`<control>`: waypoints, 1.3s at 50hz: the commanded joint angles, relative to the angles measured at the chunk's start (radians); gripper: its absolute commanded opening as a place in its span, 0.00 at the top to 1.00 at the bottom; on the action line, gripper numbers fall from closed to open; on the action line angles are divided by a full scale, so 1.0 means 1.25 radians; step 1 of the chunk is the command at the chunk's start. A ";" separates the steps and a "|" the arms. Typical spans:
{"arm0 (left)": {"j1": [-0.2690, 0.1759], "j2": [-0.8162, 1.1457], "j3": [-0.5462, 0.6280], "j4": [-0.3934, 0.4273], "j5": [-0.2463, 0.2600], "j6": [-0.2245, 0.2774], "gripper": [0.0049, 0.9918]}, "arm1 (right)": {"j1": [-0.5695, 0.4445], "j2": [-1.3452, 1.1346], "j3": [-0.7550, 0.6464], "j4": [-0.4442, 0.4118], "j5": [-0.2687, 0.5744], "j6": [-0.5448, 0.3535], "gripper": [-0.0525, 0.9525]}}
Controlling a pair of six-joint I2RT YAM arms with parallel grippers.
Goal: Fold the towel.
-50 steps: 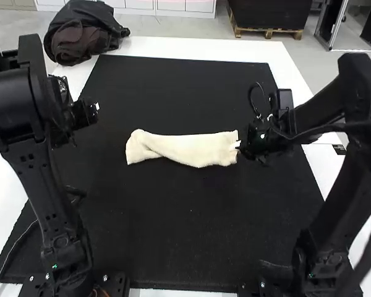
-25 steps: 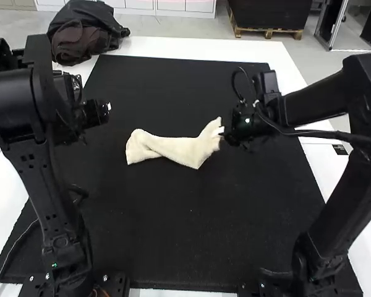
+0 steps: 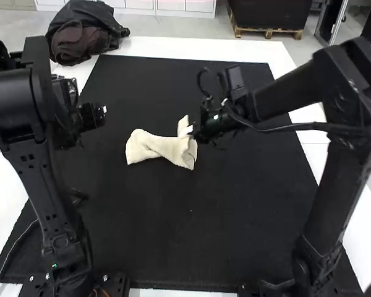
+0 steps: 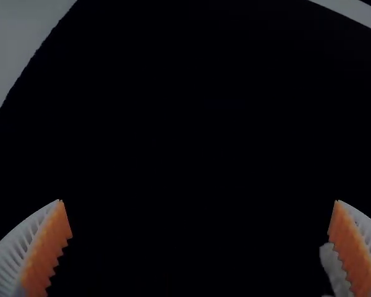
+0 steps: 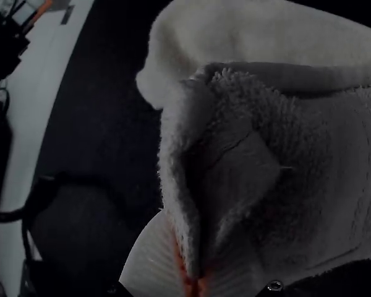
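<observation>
High view: black mat [image 3: 191,229], flat, over the white surface [image 3: 284,62]. Towel [image 3: 161,147], cream, on the mat; narrow, twisted, one end lifted. Right pincer [image 3: 187,131], pinching that end. Left pincer [image 3: 103,110], hard to separate from its dark arm [image 3: 52,207]. At the surface's far corner, dark crumpled fabric [image 3: 80,37], kind unclear.

Right wrist view: right pincer [image 5: 195,279], closed on the towel's edge; pads partly hidden by cloth. Fuzzy pile, shadowed hollow, far portion cut off.

Left wrist view: left pincer [image 4: 201,216], spread wide; ribbed white fingers, toothed orange pads [image 4: 352,253]. Beside one, a pale shape [image 4: 335,267], too dim to identify.
</observation>
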State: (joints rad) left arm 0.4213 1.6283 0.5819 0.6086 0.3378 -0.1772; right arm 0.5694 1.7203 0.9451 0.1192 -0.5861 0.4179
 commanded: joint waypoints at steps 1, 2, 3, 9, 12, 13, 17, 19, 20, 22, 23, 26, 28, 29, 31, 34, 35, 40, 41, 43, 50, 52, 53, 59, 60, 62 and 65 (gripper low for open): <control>0.035 -0.028 -0.011 0.010 0.002 0.017 0.02 | 0.042 0.029 0.048 0.018 0.016 0.008 0.97; 0.040 -0.028 -0.013 0.011 0.005 0.018 0.02 | 0.046 0.038 0.055 0.019 0.017 0.008 0.97; 0.046 -0.029 -0.015 0.011 0.008 0.023 0.02 | 0.053 0.046 0.062 0.019 0.019 0.008 0.97; 0.072 -0.029 -0.023 0.010 0.019 0.039 0.02 | 0.072 0.089 0.103 0.024 0.020 0.008 0.97; 0.081 -0.029 -0.026 0.008 0.022 0.047 0.02 | 0.081 0.112 0.125 0.026 0.020 0.008 0.97; 0.085 -0.030 -0.027 0.008 0.023 0.050 0.02 | 0.083 0.121 0.134 0.026 0.021 0.008 0.97; 0.097 -0.031 -0.036 0.008 0.026 0.068 0.02 | 0.091 0.152 0.168 0.025 0.021 0.007 0.97; 0.102 -0.031 -0.040 0.009 0.026 0.071 0.02 | 0.094 0.164 0.183 0.025 0.021 0.006 0.97; 0.103 -0.031 -0.041 0.009 0.026 0.071 0.02 | 0.097 0.170 0.191 0.025 0.021 0.006 0.97; 0.107 -0.031 -0.045 0.008 0.032 0.072 0.02 | 0.102 0.186 0.208 0.025 0.021 0.006 0.97; 0.108 -0.031 -0.046 0.006 0.033 0.072 0.02 | 0.103 0.193 0.216 0.025 0.021 0.006 0.97; 0.115 -0.031 -0.050 0.005 0.037 0.074 0.02 | 0.110 0.215 0.239 0.025 0.021 0.004 0.97; 0.119 -0.031 -0.053 0.006 0.039 0.075 0.02 | 0.115 0.229 0.255 0.025 0.021 0.002 0.97; 0.122 -0.031 -0.056 0.006 0.039 0.078 0.02 | 0.116 0.235 0.262 0.024 0.021 0.002 0.97; 0.124 -0.031 -0.058 0.009 0.039 0.080 0.02 | 0.121 0.246 0.275 0.022 0.021 0.002 0.97; 0.128 -0.031 -0.061 0.009 0.041 0.083 0.02 | 0.129 0.266 0.299 0.020 0.021 0.001 0.97; 0.129 -0.031 -0.061 0.008 0.043 0.084 0.02 | 0.131 0.271 0.305 0.020 0.021 0.001 0.97; 0.135 -0.031 -0.062 0.004 0.046 0.090 0.02 | 0.138 0.301 0.341 0.016 0.021 -0.003 0.97; 0.137 -0.031 -0.064 0.004 0.049 0.091 0.02 | 0.138 0.309 0.348 0.015 0.021 -0.005 0.97; 0.139 -0.031 -0.065 0.004 0.053 0.091 0.02 | 0.140 0.319 0.359 0.014 0.021 -0.007 0.97; 0.145 -0.031 -0.068 0.000 0.056 0.096 0.02 | 0.140 0.350 0.404 0.008 0.021 -0.013 0.97; 0.145 -0.034 -0.068 -0.001 0.057 0.096 0.02 | 0.138 0.359 0.415 0.008 0.021 -0.014 0.97; 0.145 -0.035 -0.068 -0.001 0.059 0.099 0.02 | 0.138 0.361 0.418 0.008 0.021 -0.015 0.97; 0.145 -0.040 -0.068 -0.005 0.059 0.106 0.02 | 0.138 0.384 0.445 0.006 0.021 -0.015 0.97; 0.146 -0.041 -0.068 -0.006 0.059 0.109 0.02 | 0.138 0.387 0.450 0.006 0.021 -0.015 0.97; 0.146 -0.044 -0.068 -0.008 0.059 0.110 0.02 | 0.140 0.396 0.461 0.005 0.021 -0.015 0.97; 0.146 -0.045 -0.068 -0.010 0.059 0.110 0.02 | 0.140 0.402 0.474 0.004 0.020 -0.015 0.97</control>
State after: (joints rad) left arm 0.5919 1.6073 0.4988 0.5934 0.3935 -0.0597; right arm 0.7357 2.2162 1.4868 0.1215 -0.5606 0.4110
